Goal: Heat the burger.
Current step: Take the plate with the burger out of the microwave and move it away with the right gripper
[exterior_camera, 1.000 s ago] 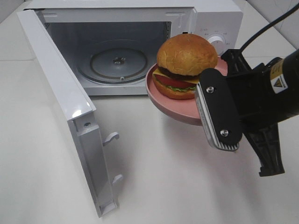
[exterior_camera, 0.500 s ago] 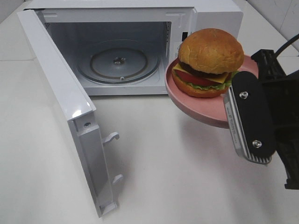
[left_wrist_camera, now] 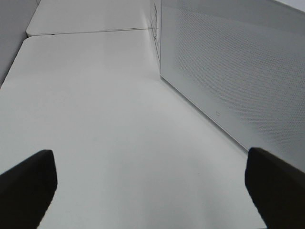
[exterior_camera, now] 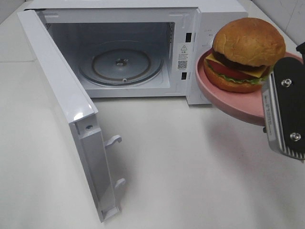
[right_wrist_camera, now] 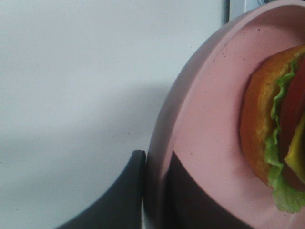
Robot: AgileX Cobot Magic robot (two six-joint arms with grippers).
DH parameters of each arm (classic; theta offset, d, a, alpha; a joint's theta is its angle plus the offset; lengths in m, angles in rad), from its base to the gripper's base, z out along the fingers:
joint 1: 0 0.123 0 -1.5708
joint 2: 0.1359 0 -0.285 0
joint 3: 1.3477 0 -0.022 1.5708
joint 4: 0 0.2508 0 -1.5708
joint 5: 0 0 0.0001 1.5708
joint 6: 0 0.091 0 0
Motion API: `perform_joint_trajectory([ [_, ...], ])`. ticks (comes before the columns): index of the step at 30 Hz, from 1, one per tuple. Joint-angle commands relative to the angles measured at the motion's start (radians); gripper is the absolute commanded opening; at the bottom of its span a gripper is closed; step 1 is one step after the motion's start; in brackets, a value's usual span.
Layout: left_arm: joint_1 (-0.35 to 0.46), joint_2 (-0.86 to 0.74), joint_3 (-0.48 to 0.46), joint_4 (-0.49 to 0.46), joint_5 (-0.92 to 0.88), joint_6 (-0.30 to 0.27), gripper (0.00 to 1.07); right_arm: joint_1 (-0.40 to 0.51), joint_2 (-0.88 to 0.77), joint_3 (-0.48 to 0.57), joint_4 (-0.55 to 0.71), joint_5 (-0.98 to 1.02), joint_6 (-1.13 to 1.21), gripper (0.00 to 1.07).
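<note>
The burger (exterior_camera: pixel 248 47), a domed orange-brown bun with cheese, tomato and lettuce, sits on a pink plate (exterior_camera: pixel 228 102) held in the air at the right, in front of the microwave's control panel. My right gripper (exterior_camera: pixel 272 107) is shut on the plate's near rim, one grey-edged finger (exterior_camera: pixel 285 117) showing over it. The right wrist view shows the plate (right_wrist_camera: pixel 209 119) pinched at its rim in the right gripper (right_wrist_camera: pixel 155 195), with the burger (right_wrist_camera: pixel 271 133) at the edge. My left gripper (left_wrist_camera: pixel 152 191) is open and holds nothing, low over the table, and does not show in the exterior view.
The white microwave (exterior_camera: pixel 214 14) stands at the back with its door (exterior_camera: pixel 62 95) swung wide to the left and the glass turntable (exterior_camera: pixel 121 64) bare inside. In the left wrist view the door's dotted outer face (left_wrist_camera: pixel 228 71) stands close beside the left gripper.
My right gripper has carried the plate and burger to the right and slightly up, from in front of the microwave opening to in front of the control panel.
</note>
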Motion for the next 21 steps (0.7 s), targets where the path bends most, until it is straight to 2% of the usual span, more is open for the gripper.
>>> perform_joint_trajectory([
  [1,0.001,-0.017,0.001,-0.002,-0.001,-0.005,1.05,-0.005,-0.034,-0.004,-0.075,-0.027,0.084,0.03],
  [13,0.001,-0.017,0.001,-0.002,-0.001,-0.005,1.05,-0.012,-0.036,-0.004,-0.164,0.067,0.372,0.04],
  [16,0.001,-0.017,0.001,-0.002,-0.001,-0.005,1.05,-0.059,-0.036,0.010,-0.187,0.066,0.445,0.04],
  [17,0.001,-0.017,0.001,-0.002,-0.001,-0.005,1.05,-0.108,-0.036,0.032,-0.195,0.065,0.465,0.04],
  [18,0.001,-0.017,0.001,-0.002,-0.001,-0.005,1.05,-0.108,-0.036,0.032,-0.195,0.065,0.465,0.04],
  [20,0.001,-0.017,0.001,-0.002,-0.001,-0.005,1.05,-0.169,-0.036,0.068,-0.196,0.048,0.482,0.04],
  [21,0.001,-0.017,0.001,-0.002,-0.001,-0.005,1.05,-0.169,-0.036,0.068,-0.196,0.048,0.482,0.04],
])
